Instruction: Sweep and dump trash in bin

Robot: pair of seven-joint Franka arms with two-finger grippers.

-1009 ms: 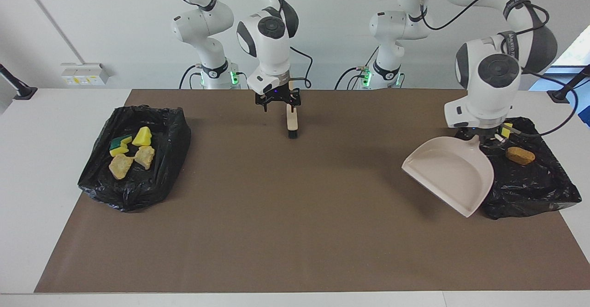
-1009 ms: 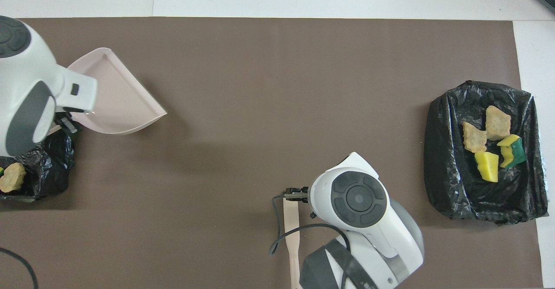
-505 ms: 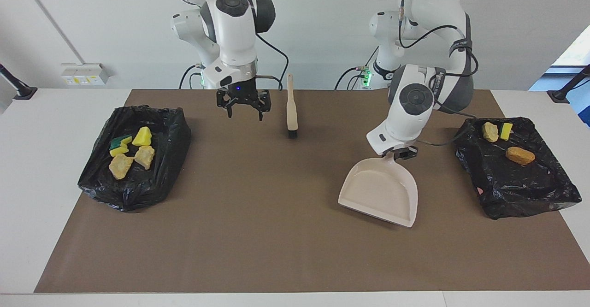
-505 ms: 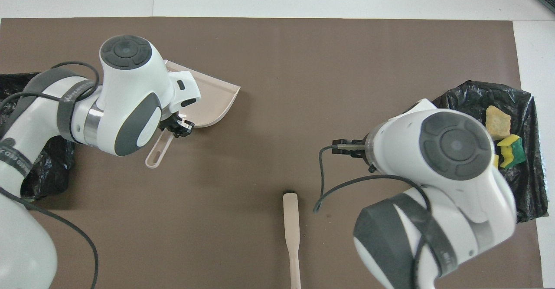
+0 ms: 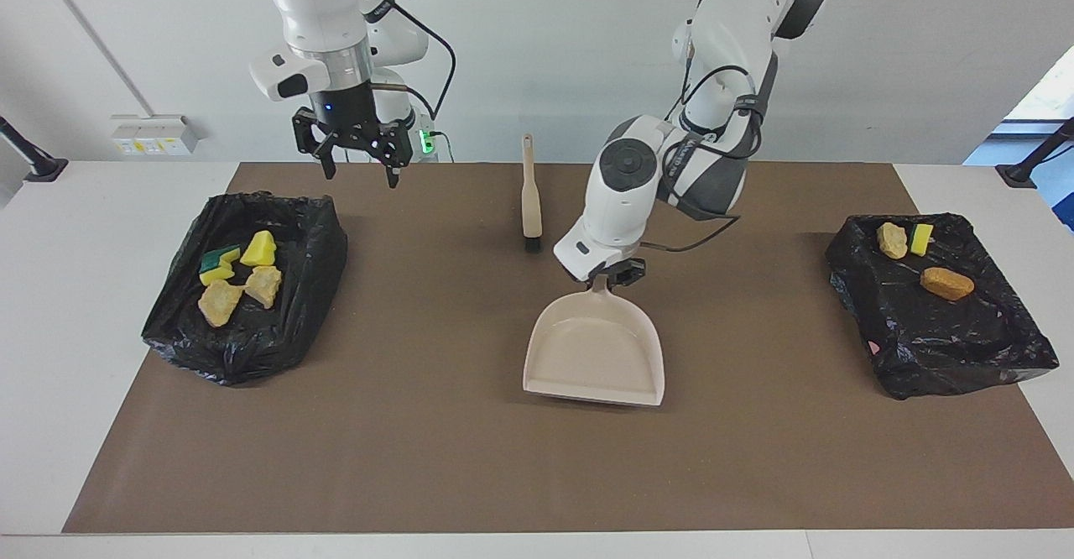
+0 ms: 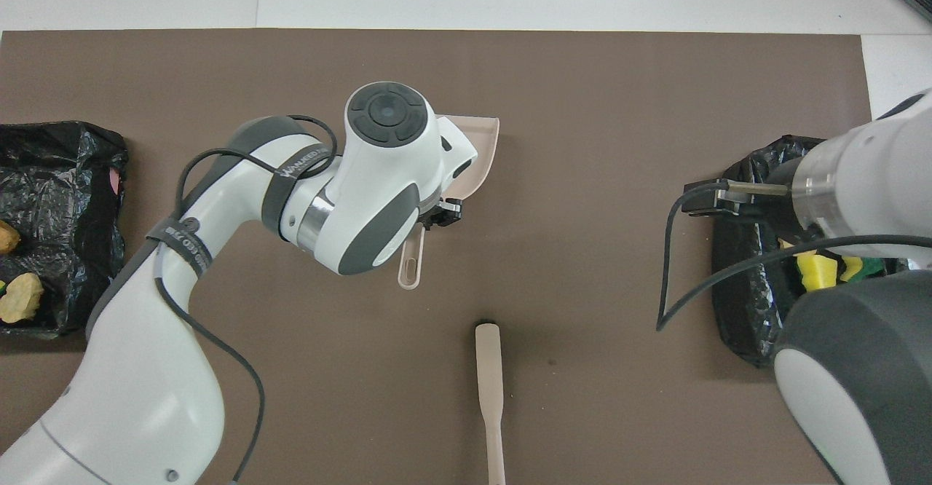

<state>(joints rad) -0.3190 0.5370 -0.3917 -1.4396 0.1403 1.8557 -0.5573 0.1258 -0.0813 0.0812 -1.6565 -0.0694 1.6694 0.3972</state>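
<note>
The dustpan is seen held above the brown mat at mid-table, mouth turned away from the robots. Its handle is clamped in the left gripper, whose jaws are closed on it. The pan is empty.

The brush is lying on the mat, nearer to the robots than the pan, bristles toward the pan; it is touched by neither gripper.

The right gripper is raised, jaws spread apart and holding nothing, near the inner rim of the bin at the right arm's end of the table.

The trash is found in two black-lined bins. In the bin at the right arm's end are four pieces: a green-faced sponge, a yellow sponge and two tan lumps, close together. In the other bin, at the left arm's end, are three: a tan lump with a yellow piece just beside it, and an orange-brown lump near them, farther from the robots. No scraps are seen on the mat itself.
</note>
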